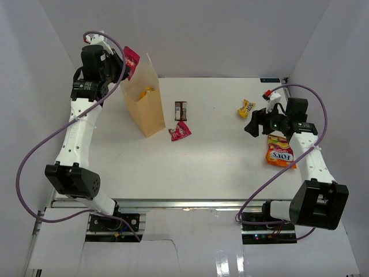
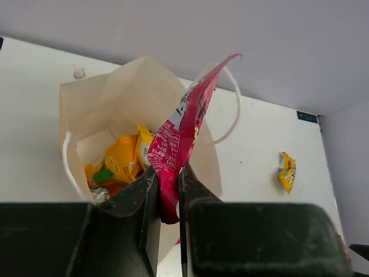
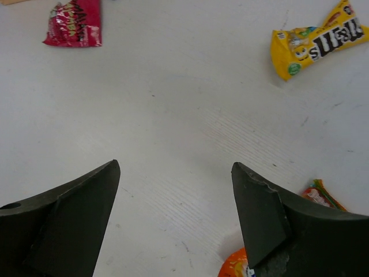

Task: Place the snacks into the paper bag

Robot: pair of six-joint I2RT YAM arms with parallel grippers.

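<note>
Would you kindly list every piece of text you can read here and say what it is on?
"m&m's": on the yellow packet, seen upside down.
Blurred: the logo on the orange bag.
Too small to read: the print on the pink packet, red packet and brown bar.

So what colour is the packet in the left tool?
Packet is pinkish red; best in left wrist view.

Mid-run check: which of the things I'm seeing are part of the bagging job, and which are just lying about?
Job: paper bag, pink packet in the left pincer, packets already inside, brown bar, red packet, yellow M&M's packet, orange bag.
Lying about: purple cables, dark label at the table's far edge.
</note>
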